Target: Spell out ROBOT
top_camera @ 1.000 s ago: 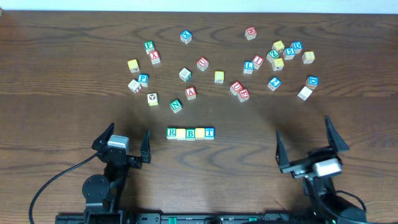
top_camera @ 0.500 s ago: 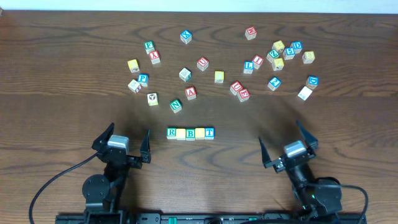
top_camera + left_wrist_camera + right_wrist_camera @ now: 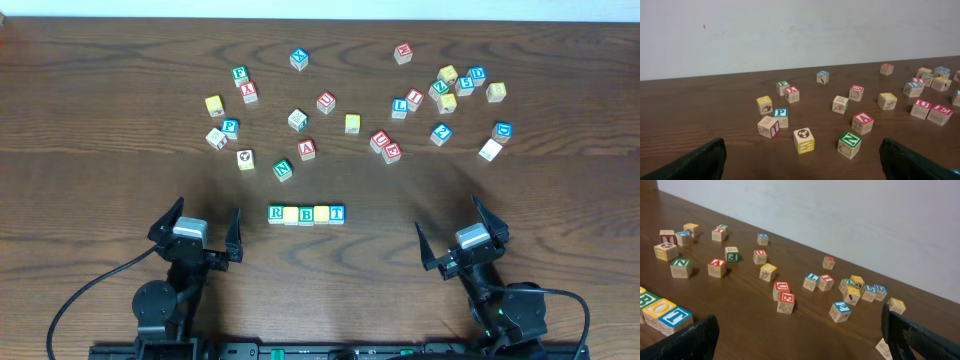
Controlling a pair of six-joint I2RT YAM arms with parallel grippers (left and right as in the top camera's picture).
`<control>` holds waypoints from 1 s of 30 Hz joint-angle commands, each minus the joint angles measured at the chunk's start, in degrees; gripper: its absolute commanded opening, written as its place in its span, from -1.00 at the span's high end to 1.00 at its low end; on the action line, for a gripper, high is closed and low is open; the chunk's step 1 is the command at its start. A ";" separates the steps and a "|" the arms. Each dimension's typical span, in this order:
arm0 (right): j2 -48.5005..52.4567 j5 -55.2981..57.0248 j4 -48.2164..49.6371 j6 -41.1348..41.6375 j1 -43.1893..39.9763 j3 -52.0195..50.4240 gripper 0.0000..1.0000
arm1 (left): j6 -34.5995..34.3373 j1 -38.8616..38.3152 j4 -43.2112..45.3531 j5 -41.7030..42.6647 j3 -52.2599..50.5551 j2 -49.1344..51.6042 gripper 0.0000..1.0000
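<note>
Spotting ROBOT cubes [image 3: 306, 214] lined up touching, near the desk's [image 3: 80, 200] front edge, centred. Probably light, hard, smooth wood: best pinched across opposite flat faces. Flanking, left gripper [image 3: 208, 208] and right gripper [image 3: 447, 213] spread wide, empty.

Left pincer [image 3: 208, 212] spread wide, right pincer [image 3: 447, 213] spread wide, both empty

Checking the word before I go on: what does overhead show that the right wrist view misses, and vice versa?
Only overhead: the green R cube that starts the word, and the open left gripper. Only right wrist: a legible O on the yellow cube beside the blue T cube. Both: that T cube, the green B cube and the open right gripper.
</note>
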 commanded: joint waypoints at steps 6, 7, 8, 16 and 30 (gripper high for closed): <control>-0.42 0.50 -0.35 1.27 -0.50 -0.04 -0.99 | 0.35 -0.17 -2.60 0.96 -0.66 -0.39 -0.92; -0.42 0.50 -0.35 1.27 -0.50 -0.04 -0.98 | 0.35 -0.17 -2.60 0.96 -0.66 -0.39 -0.92; -0.42 0.50 -0.35 1.27 -0.50 -0.04 -0.98 | 0.35 -0.17 -2.60 0.96 -0.66 -0.39 -0.92; -0.42 0.50 -0.33 1.27 -3.45 -0.04 -0.98 | 0.35 -0.17 -2.60 0.96 -0.66 -0.39 -0.92; -0.42 0.50 -0.31 1.27 -16.94 -0.04 -0.98 | 0.35 -0.17 -2.60 0.96 -0.66 -0.39 -0.92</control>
